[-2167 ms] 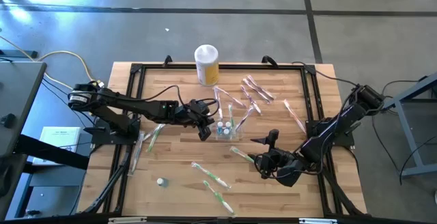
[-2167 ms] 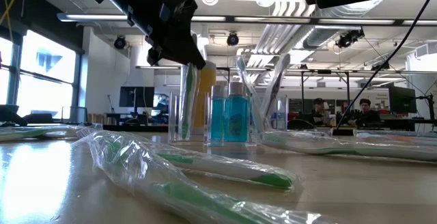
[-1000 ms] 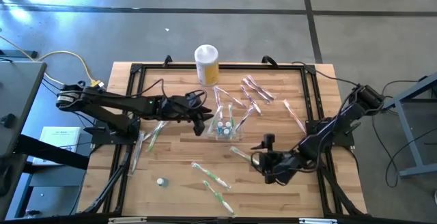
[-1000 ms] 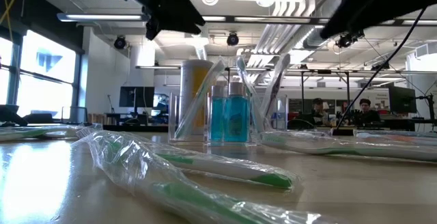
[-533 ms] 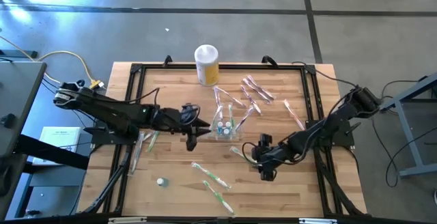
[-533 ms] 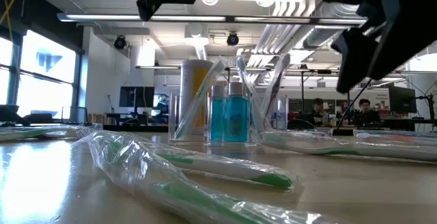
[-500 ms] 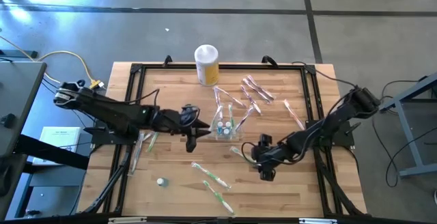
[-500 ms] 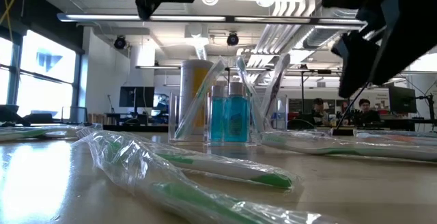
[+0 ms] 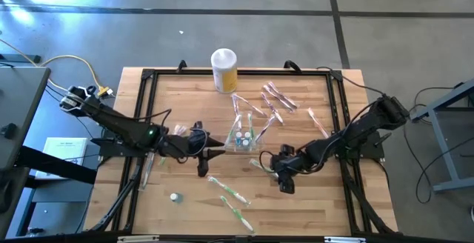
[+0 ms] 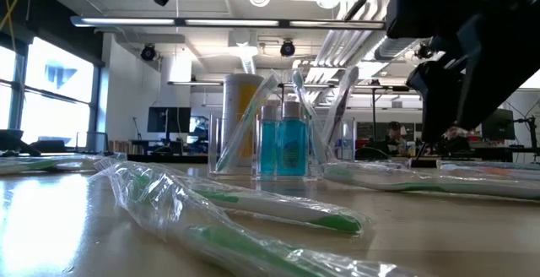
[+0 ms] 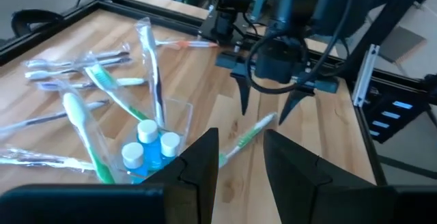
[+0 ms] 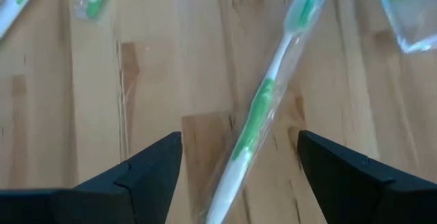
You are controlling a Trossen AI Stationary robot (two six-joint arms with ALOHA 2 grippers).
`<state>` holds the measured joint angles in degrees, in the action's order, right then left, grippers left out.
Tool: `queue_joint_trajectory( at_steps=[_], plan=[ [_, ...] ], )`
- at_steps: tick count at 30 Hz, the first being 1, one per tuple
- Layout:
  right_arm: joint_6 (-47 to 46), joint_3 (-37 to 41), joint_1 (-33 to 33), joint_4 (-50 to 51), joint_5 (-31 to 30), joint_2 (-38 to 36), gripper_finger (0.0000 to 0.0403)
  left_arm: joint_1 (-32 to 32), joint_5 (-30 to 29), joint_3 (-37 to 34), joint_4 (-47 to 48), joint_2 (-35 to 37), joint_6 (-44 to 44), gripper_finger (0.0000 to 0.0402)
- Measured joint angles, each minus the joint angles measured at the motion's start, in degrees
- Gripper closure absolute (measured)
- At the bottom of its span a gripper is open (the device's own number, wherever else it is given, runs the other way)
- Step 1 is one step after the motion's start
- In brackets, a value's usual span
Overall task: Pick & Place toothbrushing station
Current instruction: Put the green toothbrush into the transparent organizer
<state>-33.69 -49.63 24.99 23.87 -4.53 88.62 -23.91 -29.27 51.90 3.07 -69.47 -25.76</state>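
Observation:
The toothbrushing station (image 9: 245,139) is a clear holder standing on the wooden table; three blue bottles and several toothbrushes stick up out of it (image 10: 274,138) (image 11: 140,145). My left gripper (image 9: 202,161) hangs open to the station's left, a little nearer the front edge, with nothing between its fingers (image 11: 239,159). My right gripper (image 9: 286,182) is open and points steeply down right of the station. A wrapped green-and-white toothbrush (image 12: 263,108) lies flat on the table below the gap between its fingers (image 12: 239,136). Both grippers hang clear of the table.
A yellow canister with a white lid (image 9: 224,69) stands at the far edge. Wrapped toothbrushes lie scattered at the far right (image 9: 275,98), near the front (image 9: 231,192) and at the left (image 9: 160,152). A small blue bottle with a white cap (image 9: 175,196) stands front left. A black frame (image 9: 145,80) rims the table.
My left gripper has swung away from the station toward the table's near-left, rising and opening partway. My right gripper has sunk toward the wrapped toothbrush, rolling and tipping until it points steeply down. The station has not moved.

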Motion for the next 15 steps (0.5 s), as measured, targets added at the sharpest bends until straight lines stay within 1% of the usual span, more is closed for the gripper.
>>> queue_joint_trajectory(
  at_steps=[7,12,15],
  plan=[
    [-1.48,0.00,-1.16,2.18,4.64,0.00,0.0119,-0.63,-0.03,0.00,0.02,0.00,-0.02,0.0288],
    [-2.19,0.00,-1.77,2.22,3.85,0.75,0.0120,-0.63,0.00,0.00,0.02,-0.02,-0.01,0.0288],
    [-0.30,0.02,-2.44,2.91,2.80,1.51,0.0126,-0.63,0.04,0.00,0.04,-0.02,-0.02,0.0288]
  ],
)
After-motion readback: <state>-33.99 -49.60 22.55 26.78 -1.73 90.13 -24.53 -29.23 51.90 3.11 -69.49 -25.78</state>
